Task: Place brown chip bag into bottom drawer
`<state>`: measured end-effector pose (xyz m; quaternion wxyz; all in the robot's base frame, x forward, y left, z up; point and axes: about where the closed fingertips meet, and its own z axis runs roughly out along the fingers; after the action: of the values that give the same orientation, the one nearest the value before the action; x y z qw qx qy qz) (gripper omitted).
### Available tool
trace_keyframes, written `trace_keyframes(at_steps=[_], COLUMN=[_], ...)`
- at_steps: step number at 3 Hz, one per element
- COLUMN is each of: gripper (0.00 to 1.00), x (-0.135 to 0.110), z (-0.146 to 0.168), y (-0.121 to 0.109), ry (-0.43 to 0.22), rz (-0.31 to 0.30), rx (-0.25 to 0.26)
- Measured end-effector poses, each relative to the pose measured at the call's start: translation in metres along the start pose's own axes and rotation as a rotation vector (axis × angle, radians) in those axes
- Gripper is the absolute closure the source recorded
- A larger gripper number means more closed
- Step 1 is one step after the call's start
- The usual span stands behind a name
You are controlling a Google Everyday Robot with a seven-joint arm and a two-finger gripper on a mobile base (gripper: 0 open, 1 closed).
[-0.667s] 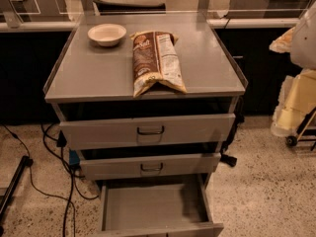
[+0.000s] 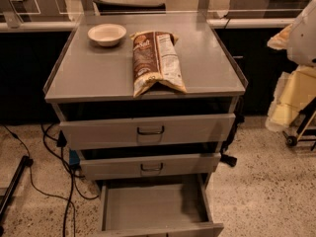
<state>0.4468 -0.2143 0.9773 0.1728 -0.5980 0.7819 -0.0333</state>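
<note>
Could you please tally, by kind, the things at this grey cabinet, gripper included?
Dark brown crinkly chip bag, on top: 1
Small round cream bowl: 1
Grey metal drawers, the bottom drawer pulled out: 3
Gripper, at right edge: 1
Total: 6

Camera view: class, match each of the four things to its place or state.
Things:
1. brown chip bag
2. cream bowl
3. bottom drawer
4. gripper

Places or states:
A. pulled open, lowest at the front
B. lying on the cabinet top, reaching its front edge
C. back left of the cabinet top
D. upper right edge of the view, off to the side of the cabinet top

Pairs: 1-B, 2-C, 3-A, 4-D
</note>
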Motion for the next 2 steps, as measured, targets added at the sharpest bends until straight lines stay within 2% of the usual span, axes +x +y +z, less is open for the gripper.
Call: trace_keyframes(at_steps=[1, 2], gripper=[0.0, 0.0], x=[-0.007, -0.023], z=[0.006, 0.022], y=[-0.011, -0.031], ry=[-0.037, -0.098], rz=[0.005, -0.008], rx=[0.016, 0.041])
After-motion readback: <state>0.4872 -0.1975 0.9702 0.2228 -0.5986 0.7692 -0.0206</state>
